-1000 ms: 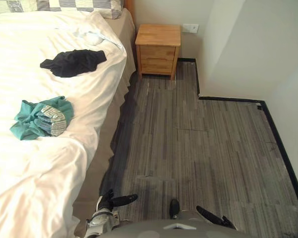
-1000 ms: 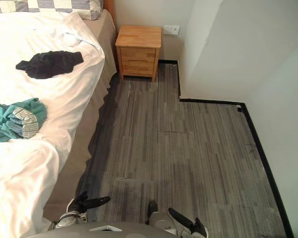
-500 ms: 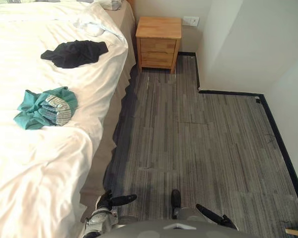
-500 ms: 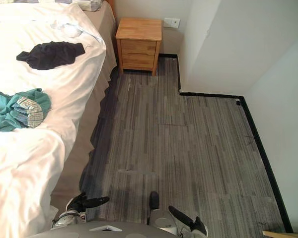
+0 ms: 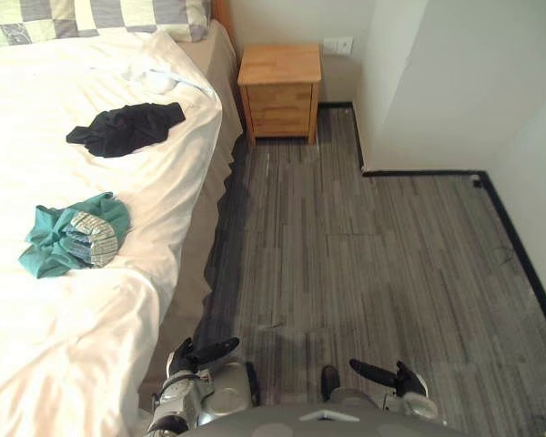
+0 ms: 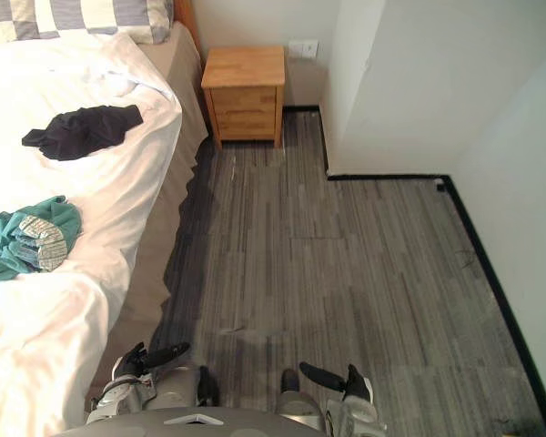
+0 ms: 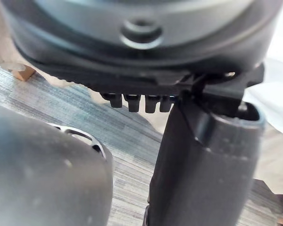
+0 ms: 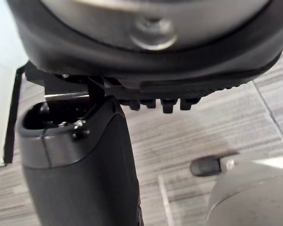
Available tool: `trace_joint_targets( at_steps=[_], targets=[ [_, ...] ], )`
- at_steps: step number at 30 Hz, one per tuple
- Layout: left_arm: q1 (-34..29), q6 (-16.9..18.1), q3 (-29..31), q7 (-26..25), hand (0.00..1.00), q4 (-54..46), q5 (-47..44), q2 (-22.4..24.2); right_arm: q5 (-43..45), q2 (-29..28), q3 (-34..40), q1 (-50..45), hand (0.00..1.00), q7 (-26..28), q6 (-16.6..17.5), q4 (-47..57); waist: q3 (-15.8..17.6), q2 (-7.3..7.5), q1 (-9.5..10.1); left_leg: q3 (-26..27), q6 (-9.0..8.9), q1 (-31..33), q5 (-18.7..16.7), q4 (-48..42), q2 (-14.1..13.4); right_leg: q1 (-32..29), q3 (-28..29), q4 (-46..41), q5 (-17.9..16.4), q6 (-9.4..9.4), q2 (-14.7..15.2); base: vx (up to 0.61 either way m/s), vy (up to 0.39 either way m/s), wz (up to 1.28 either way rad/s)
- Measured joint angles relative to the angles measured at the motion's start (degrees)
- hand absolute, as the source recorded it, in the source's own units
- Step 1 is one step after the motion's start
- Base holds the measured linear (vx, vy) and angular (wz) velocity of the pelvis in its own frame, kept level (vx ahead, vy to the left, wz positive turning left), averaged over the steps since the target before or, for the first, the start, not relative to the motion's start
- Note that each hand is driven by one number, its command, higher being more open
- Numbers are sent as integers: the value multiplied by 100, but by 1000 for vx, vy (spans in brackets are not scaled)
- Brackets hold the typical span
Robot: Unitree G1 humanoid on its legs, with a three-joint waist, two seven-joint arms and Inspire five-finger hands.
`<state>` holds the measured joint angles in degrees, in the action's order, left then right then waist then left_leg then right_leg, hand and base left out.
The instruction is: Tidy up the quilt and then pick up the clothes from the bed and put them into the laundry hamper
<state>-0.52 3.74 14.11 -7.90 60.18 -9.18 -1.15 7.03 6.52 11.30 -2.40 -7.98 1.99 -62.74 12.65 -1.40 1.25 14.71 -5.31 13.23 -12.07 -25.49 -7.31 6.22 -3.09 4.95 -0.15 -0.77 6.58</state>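
White quilt [image 5: 91,300] lies spread over the bed, which sits just to the outer side of the left hand [image 5: 193,353]. The quilt is mostly flat but creased close by the hand and bunched into a fold at the far end under the checked pillow [image 5: 91,18]. Judged from that, the quilt step looks largely done, perhaps wanting a last smoothing; hard to say for sure. The clothes step is not begun. The teal garment [image 5: 73,238], crumpled with a pale patterned patch showing, lies on the quilt ahead of the left hand and further in over the bed. It is the nearer of the two pieces. The black garment [image 5: 127,127] lies well beyond it, toward the pillow end, apart from the teal one. Neither has yet gone to the laundry hamper. Both hands hang low over the grey striped floor [image 5: 373,273]. The left hand is by the bed's beige skirt, fingers loose and extended, holding nothing. The right hand [image 5: 396,376] is well away from the bed, likewise relaxed and empty. A wooden nightstand [image 5: 280,89] stands far ahead of both hands, against the wall. Left to do, by my reckoning: reach in for the teal piece first, then the black, and carry each to the hamper.
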Motion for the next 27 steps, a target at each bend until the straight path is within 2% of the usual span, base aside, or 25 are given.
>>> trace_joint_targets(
  at_steps=[2, 3, 4, 5, 6, 7, 9, 10, 11, 12, 13, 14, 15, 16, 17, 18, 19, 20, 21, 22, 23, 24, 25, 26, 27],
  targets=[
    [-12, 11, 59, 49, 100, -11, -19, 36, 3, -1, 70, -24, 100, -27, -9, 4, 3, -42, 10, -22, 36, 13, 410, 1250, 53, -5, -26, 1, -128, -105, 16, 279, 143, -1],
    [-13, 4, 109, 92, 100, -10, -25, 43, 4, -4, 108, -41, 100, -37, -10, 7, -8, -62, 17, -72, 81, 13, 516, 1573, 57, 35, -24, 0, -210, -179, 14, 358, 188, -8],
    [-13, -12, 206, 146, 100, -18, -48, 37, 0, -65, 163, -73, 100, -50, -12, 11, -27, -24, 31, -51, 267, -49, 865, 1562, 133, 142, -18, -2, -329, -254, 99, 337, 174, -10],
    [-18, -10, 227, 170, 100, -32, -73, 36, 0, -116, 173, -92, 100, -50, -14, 9, -39, 51, 40, -39, 309, -85, 899, 1531, 216, 200, -43, -16, -383, -308, 187, 439, 211, -8],
    [-36, -10, 228, 185, 100, -65, -84, -38, -1, -199, 194, -151, 100, -43, -13, 9, -103, 242, 43, -6, 338, -82, 876, 1411, 366, 219, -110, -239, -551, -376, 349, 433, 163, -8],
    [-32, -15, 203, 186, 100, -63, -86, -96, 8, -233, 290, -137, 100, 23, -47, 1, -96, 320, 37, 51, 389, -170, 845, 1360, 421, -135, -127, -1139, -765, -422, 457, 483, 174, -11],
    [-31, -48, 159, 171, 100, 2, -79, -134, 7, -251, 300, -148, 100, 25, -45, 2, -98, 335, 33, 99, 500, -514, 732, 1507, 474, -687, -94, -2680, -879, -443, 543, 416, 151, -13],
    [-81, -127, 3, 113, 100, 52, -46, -231, 8, -287, 381, -214, 100, 27, -41, 15, -84, 326, -20, 114, 514, -1023, 592, 1722, 515, -1131, 23, -4102, -614, -842, 566, 392, 126, -2],
    [-115, -149, -61, 105, 100, 58, 0, -282, 15, -299, 395, -254, 100, 28, -41, 44, -93, 339, -41, 113, 525, -1214, 536, 1797, 533, -1258, 10, -4540, -531, -903, 588, 411, 98, 4],
    [-139, -156, -141, 104, 100, 64, 71, -347, 16, -328, 397, -284, 100, 29, -31, 99, -104, 392, -74, 94, 549, -1477, 434, 1875, 563, -1448, -70, -5155, -571, -828, 630, 466, -2, 6],
    [-130, -160, -175, 99, 100, 133, 76, -369, 27, -397, 415, -278, 100, 52, 1, 161, -90, 427, -145, 60, 555, -1750, 312, 1856, 564, -1705, -335, -5777, -850, -461, 676, 476, -31, 12],
    [-105, -170, -244, 90, 100, 200, 77, -364, 46, -391, 418, -276, 100, 66, 23, 241, -90, 419, -222, 18, 553, -1910, 233, 1857, 532, -1855, -610, -5926, -1000, -290, 681, 604, -92, 30],
    [-103, -174, -271, 90, 100, 256, 80, -335, 133, -389, 414, -227, 100, 117, 71, 291, -73, 364, -348, -39, 535, -2082, 148, 1872, 411, -2044, -1007, -5736, -1239, -108, 604, 430, -112, 32],
    [-47, -174, -272, 88, 100, 260, 78, -312, 189, -374, 410, -196, 100, 131, 97, 298, -52, 316, -394, -55, 493, -2141, 113, 1884, 313, -2167, -1185, -5527, -1320, -9, 509, 542, -179, 32],
    [30, -180, -274, 88, 100, 293, 77, -270, 312, -306, 398, -116, 100, 127, 122, 296, 25, 191, -439, -73, 454, -2255, 82, 1907, 79, -2382, -1504, -4828, -1359, 61, 278, 531, -219, 24],
    [72, -179, -288, 90, 100, 285, 78, -232, 413, -276, 390, -95, 100, 122, 124, 309, 81, 96, -461, -96, 452, -2361, 83, 1966, -128, -2522, -1664, -3732, -1209, -42, 46, 533, -234, 24],
    [84, -174, -314, 89, 100, 278, 78, -219, 475, -274, 387, -104, 100, 112, 124, 327, 94, 73, -467, -101, 450, -2432, 84, 2017, -199, -2547, -1704, -3137, -1095, -115, -32, 551, -279, 31],
    [90, -167, -308, 93, 100, 268, 81, -188, 513, -295, 385, -124, 100, 87, 108, 327, 85, 115, -476, -92, 435, -2626, 82, 2155, -250, -2575, -1649, -1820, -494, -173, -84, 597, -346, 35],
    [68, -162, -292, 92, 100, 258, 85, -163, 517, -317, 389, -166, 100, 56, 104, 318, 56, 207, -498, -82, 304, -2799, 34, 2243, -217, -2564, -1415, -1042, 7, -280, -41, 749, -462, 35],
    [45, -158, -201, 97, 100, 261, 148, -135, 524, -312, 450, -150, 100, 62, 79, 273, 77, 158, -521, -82, 60, -3034, -68, 2314, -327, -2529, -1338, -1165, 982, 93, -161, 702, -454, 2],
    [140, -142, -83, 106, 100, 286, 279, 45, 521, -229, 549, -12, 100, 105, 100, 268, 141, -78, -459, -17, 9, -3081, 59, 2273, -496, -2702, -1289, -1719, 507, 340, -340, 529, -359, -21],
    [152, -123, -25, 113, 100, 284, 309, 113, 524, -235, 611, 42, 100, 118, 106, 251, 145, -89, -463, -32, -5, -3122, 193, 2263, -485, -2792, -1235, -2012, 265, 361, -347, 444, -329, -34],
    [158, -127, 48, 124, 100, 287, 312, 177, 640, -250, 660, 43, 100, 129, 108, 228, 139, -119, -500, -95, -54, -3263, 477, 2110, -553, -2725, -1241, -2399, -121, 414, -388, 362, -276, -13],
    [158, -123, 50, 127, 100, 286, 311, 200, 734, -257, 690, 22, 100, 133, 107, 217, 129, -138, -513, -143, -76, -3289, 599, 1935, -620, -2637, -1277, -2493, -277, 425, -418, 467, -342, 5],
    [155, -114, 103, 163, 100, 256, 312, 287, 803, -277, 806, -51, 100, 150, 83, 225, 106, -201, -530, -359, -75, -3199, 779, 1255, -826, -2286, -1377, -2457, -520, 412, -545, 452, -309, 20]
  ],
)
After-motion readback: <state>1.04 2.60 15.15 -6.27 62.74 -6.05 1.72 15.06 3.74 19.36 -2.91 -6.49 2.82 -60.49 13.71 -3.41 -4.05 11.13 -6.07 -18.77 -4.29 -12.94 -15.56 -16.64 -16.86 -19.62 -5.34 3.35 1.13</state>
